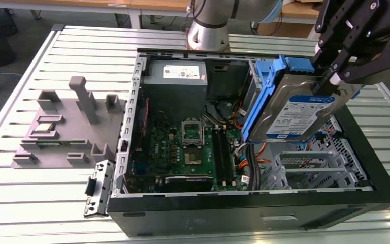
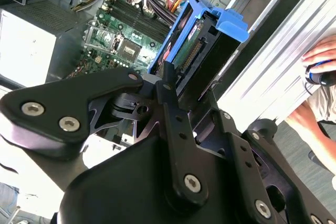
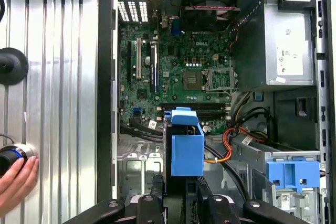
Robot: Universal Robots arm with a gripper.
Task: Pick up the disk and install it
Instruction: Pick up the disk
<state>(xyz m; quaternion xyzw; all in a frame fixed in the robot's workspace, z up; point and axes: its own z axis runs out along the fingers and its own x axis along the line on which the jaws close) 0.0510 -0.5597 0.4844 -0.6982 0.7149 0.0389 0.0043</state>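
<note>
The disk (image 1: 296,114) is a silver hard drive with a white-and-blue label, framed by a blue carrier bracket. It hangs tilted, on edge, above the right side of the open computer case (image 1: 249,203). My gripper (image 1: 332,80) is shut on its upper edge. In the second wrist view the disk (image 2: 202,40) juts out past my black fingers (image 2: 169,85), over the motherboard. In the first wrist view the carrier's blue end (image 3: 186,148) sits between my fingers (image 3: 152,203), above the lower part of the case.
A grey power-supply box (image 1: 174,73) sits at the case's far end, the motherboard (image 1: 188,147) on its floor. A lone blue bracket (image 3: 293,174) sits in the drive bay. A grey fixture (image 1: 66,127) lies at the exterior view's left. A person's hand (image 3: 18,182) rests beside the case.
</note>
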